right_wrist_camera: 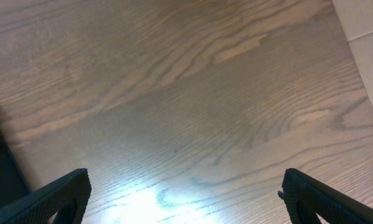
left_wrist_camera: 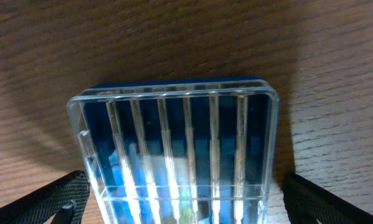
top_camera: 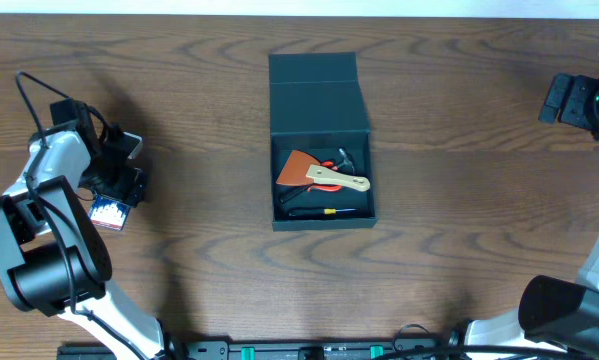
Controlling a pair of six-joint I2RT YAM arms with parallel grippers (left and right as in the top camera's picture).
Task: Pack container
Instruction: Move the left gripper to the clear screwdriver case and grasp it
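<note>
The container (top_camera: 319,100) is a dark teal box in the middle of the table, its flap lid open toward the far side. Inside lie a wooden-handled scraper with an orange blade (top_camera: 324,175), a red item and a black tool with a yellow band (top_camera: 324,212). A small blue case of white-tipped bits (top_camera: 108,213) lies at the left. The left wrist view shows the case's clear ribbed lid (left_wrist_camera: 174,143). My left gripper (top_camera: 119,186) (left_wrist_camera: 186,208) is open, one finger on each side of the case. My right gripper (top_camera: 565,98) (right_wrist_camera: 186,199) is open and empty over bare wood at the far right.
The table is dark wood. The left arm's base and cables (top_camera: 49,250) fill the near left. The right arm's base (top_camera: 569,310) stands at the near right. A pale surface beyond the table edge (right_wrist_camera: 367,37) shows in the right wrist view.
</note>
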